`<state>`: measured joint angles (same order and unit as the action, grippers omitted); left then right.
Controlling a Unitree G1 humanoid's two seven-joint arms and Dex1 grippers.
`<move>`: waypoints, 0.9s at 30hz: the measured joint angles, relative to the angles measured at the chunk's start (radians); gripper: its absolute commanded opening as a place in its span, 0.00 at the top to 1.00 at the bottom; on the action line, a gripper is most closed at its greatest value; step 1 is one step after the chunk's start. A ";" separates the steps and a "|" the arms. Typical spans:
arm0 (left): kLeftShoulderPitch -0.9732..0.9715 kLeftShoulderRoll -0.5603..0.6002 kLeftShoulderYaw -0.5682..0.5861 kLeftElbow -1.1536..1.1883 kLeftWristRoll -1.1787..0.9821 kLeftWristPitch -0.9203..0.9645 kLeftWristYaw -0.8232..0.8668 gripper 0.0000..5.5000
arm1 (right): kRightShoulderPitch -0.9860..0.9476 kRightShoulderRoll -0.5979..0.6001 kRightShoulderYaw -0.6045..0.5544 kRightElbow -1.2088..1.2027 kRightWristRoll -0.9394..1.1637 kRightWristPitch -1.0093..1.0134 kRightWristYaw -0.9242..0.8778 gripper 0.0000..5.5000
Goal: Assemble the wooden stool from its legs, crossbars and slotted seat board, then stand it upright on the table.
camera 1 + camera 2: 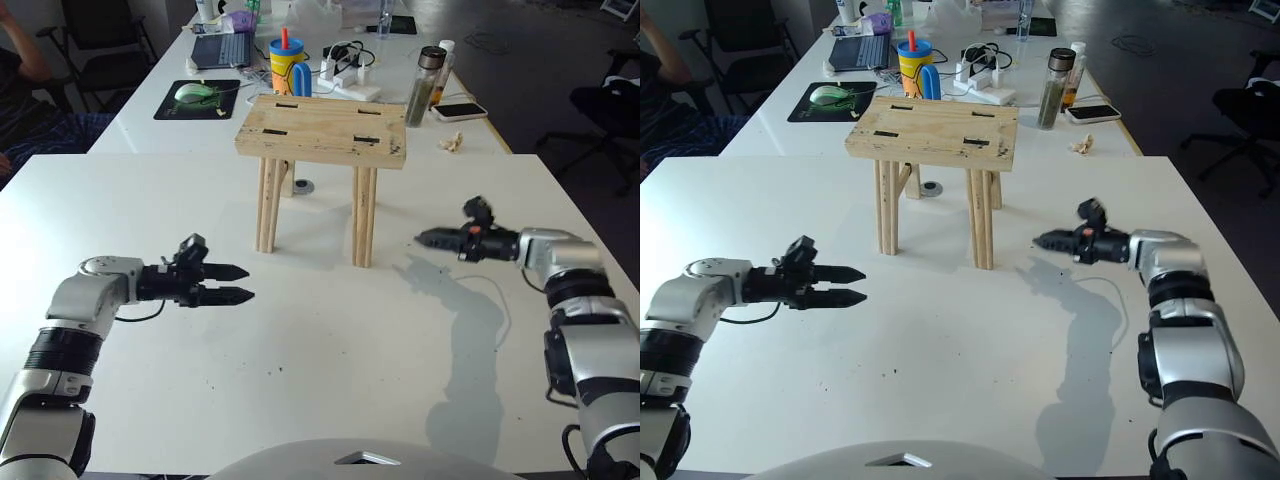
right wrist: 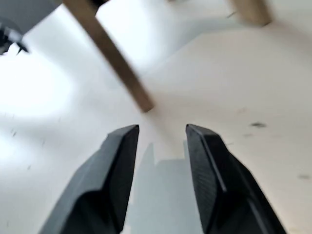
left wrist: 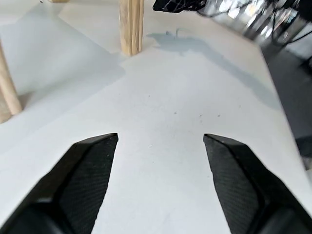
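the stool [image 1: 322,130] stands upright on the white counter [image 1: 330,390], towards its far edge and about midway between the two arms. its slotted seat [image 1: 300,140] is on top and level, and its legs [image 1: 266,205] rest on the counter surface (the crossbars sit under the seat, mostly hidden).

the left tool [image 1: 248,282] hovers low over the counter, on the robot's left, nearer the robot than the stool and well apart from it. it points across towards the right arm. its fingers [image 3: 92,180] are spread wide, with bare counter showing in the gap. it holds nothing and touches nothing.

the right tool [image 1: 420,238] is on the robot's right, level with the stool's front legs and near the right one without touching it. it points at the stool. in the right wrist view its fingers are parted by a moderate gap, narrower than the left's, and nothing is between them. a blurred leg shows beyond the tips.

a rear counter [image 1: 130,135] butts against the far edge. it carries a mouse [image 1: 192,93] on a dark mat [image 1: 170,110], a laptop [image 1: 222,50], a yellow cup [image 1: 285,62], a bottle [image 1: 425,85] and a phone [image 1: 458,110].
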<state>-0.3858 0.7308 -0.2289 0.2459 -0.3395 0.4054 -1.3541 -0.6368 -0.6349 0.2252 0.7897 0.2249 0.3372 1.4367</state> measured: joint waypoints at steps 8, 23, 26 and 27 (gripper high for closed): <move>-0.414 -0.218 -0.218 0.505 0.423 -0.475 0.174 0.73 | -0.128 0.163 0.180 -0.054 -0.126 -0.200 0.074 1.00; -0.648 -0.291 -0.250 1.001 0.720 -0.446 1.088 0.99 | -0.380 0.356 0.244 0.383 -0.568 -0.589 -1.209 1.00; -0.553 -0.292 -0.166 0.995 0.670 -0.483 1.161 0.99 | -0.333 0.413 0.138 0.365 -0.475 -0.648 -1.236 1.00; -0.489 -0.293 -0.120 0.971 0.626 -0.517 1.169 0.99 | -0.286 0.424 0.089 0.328 -0.418 -0.667 -1.209 1.00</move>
<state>-0.8747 0.4377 -0.3488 1.2164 0.2863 -0.1115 -0.1855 -0.9231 -0.2113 0.3143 1.1175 -0.1929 -0.3294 0.2276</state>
